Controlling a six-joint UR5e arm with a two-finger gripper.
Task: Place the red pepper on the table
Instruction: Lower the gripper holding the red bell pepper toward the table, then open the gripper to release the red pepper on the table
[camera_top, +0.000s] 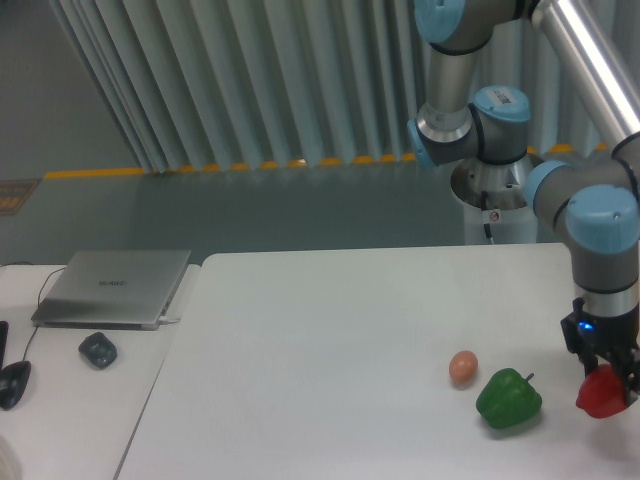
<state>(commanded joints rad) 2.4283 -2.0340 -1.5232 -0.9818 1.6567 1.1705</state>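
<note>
The red pepper (601, 394) hangs at the far right, glossy red, with my gripper (605, 372) shut on its top. It is above the white table (330, 350), to the right of the green bell pepper; how far above the tabletop I cannot tell. The arm reaches down from the upper right, and its grey and blue wrist stands straight above the pepper.
A green bell pepper (508, 399) and a small brownish egg (462, 368) lie on the table left of the gripper. A smaller desk on the left carries a grey laptop (113, 287) and a mouse (97, 349). The robot's base (498, 205) stands behind the table.
</note>
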